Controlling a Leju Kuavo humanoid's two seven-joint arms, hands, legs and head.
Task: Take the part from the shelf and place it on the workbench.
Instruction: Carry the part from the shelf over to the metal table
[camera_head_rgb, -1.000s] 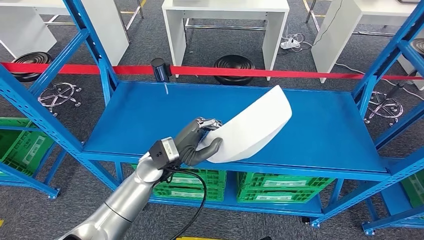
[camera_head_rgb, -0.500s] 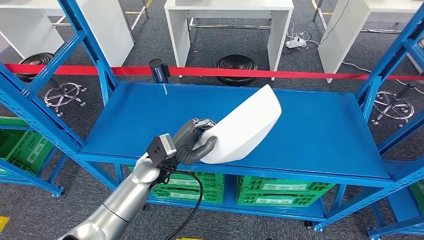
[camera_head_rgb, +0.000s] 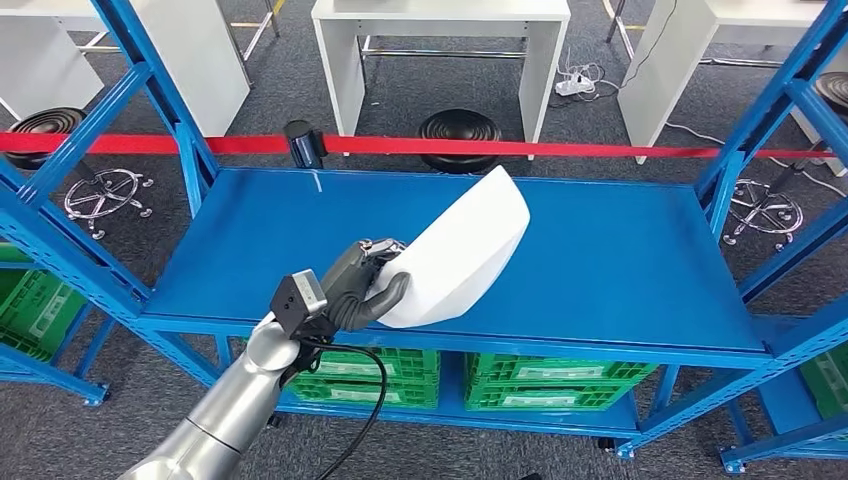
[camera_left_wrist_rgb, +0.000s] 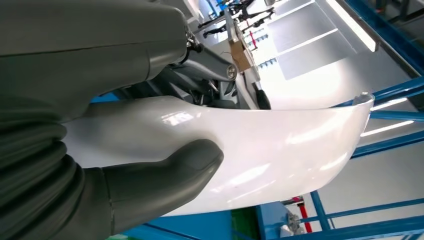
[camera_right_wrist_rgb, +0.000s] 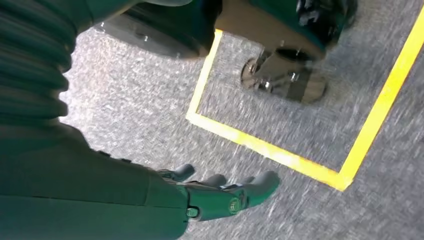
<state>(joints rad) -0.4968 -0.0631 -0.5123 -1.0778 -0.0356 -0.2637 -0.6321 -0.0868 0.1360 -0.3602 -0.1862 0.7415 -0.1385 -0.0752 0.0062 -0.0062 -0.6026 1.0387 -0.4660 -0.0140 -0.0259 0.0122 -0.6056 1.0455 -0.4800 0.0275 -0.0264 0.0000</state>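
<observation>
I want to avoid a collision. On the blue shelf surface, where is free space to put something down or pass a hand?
The blue shelf top is bare to the right of the white part, up to the right uprights, and along the back edge near the red tape. The front-left is crowded: the left hand holds the part there.

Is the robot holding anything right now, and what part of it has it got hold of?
Yes: its left hand grips the white curved part by its lower near end, above the blue shelf. The right hand holds nothing.
</observation>
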